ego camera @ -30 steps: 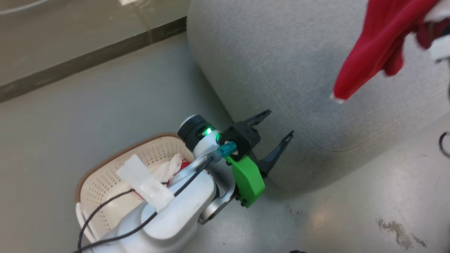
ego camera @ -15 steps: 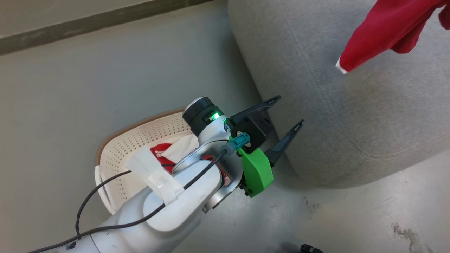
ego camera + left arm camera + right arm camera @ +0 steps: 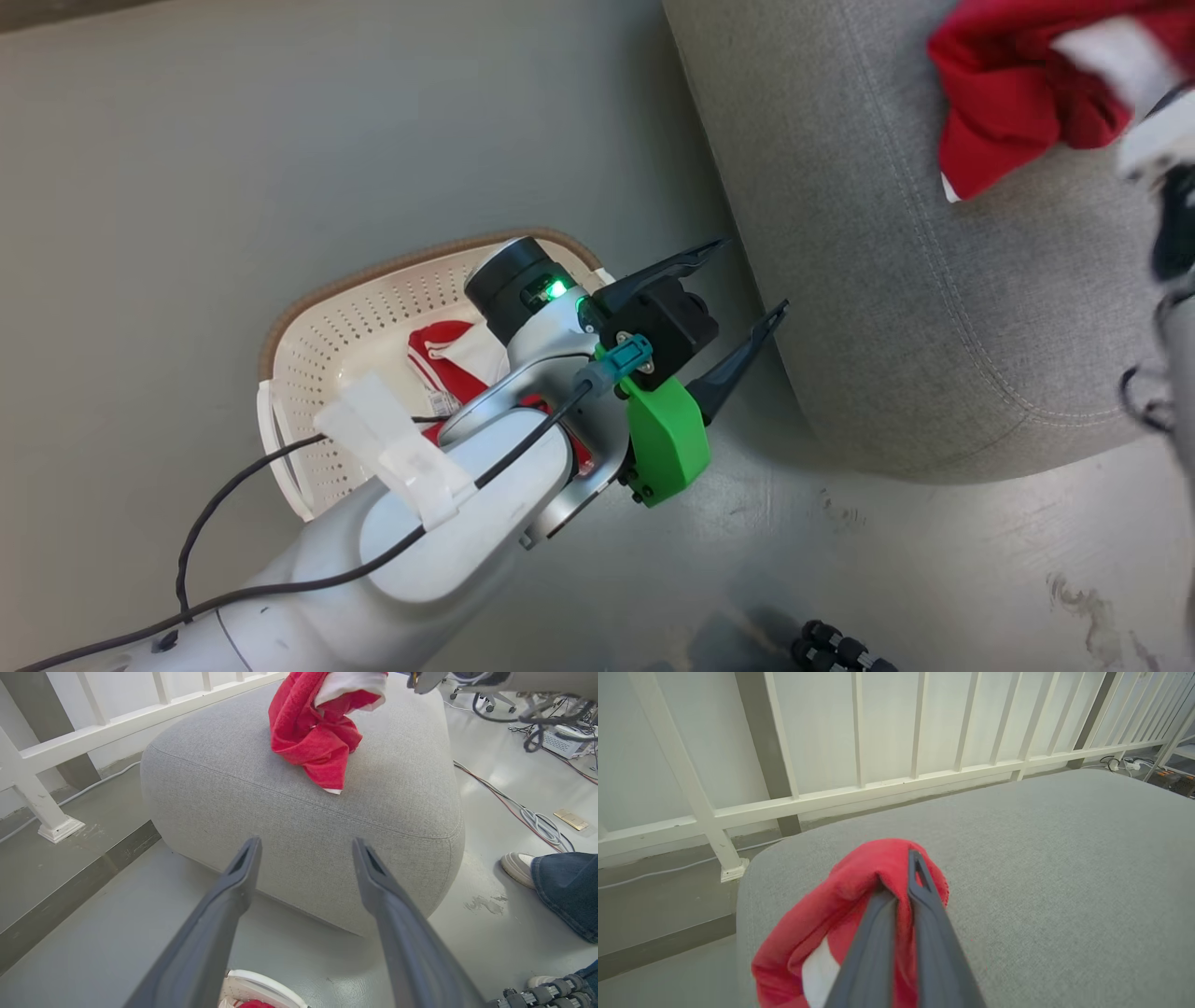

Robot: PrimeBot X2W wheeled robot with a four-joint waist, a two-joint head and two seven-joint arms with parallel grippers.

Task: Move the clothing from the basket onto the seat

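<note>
One red garment [image 3: 317, 742] clamped in right tool [image 3: 899, 872], touching seat [image 3: 280, 812] | left tool [image 3: 752, 273] wide, near basket [image 3: 317, 322]

The head camera looks steeply down on the left pincer [image 3: 752, 274], with the basket [image 3: 317, 345] behind it and the seat [image 3: 887, 280] ahead. The left wrist camera faces the seat from low down; the right one sits close above it. All share the seat and clothing [image 3: 985, 131].

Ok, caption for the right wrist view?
Right gripper shut on a red garment over the grey seat, white railing behind.
</note>
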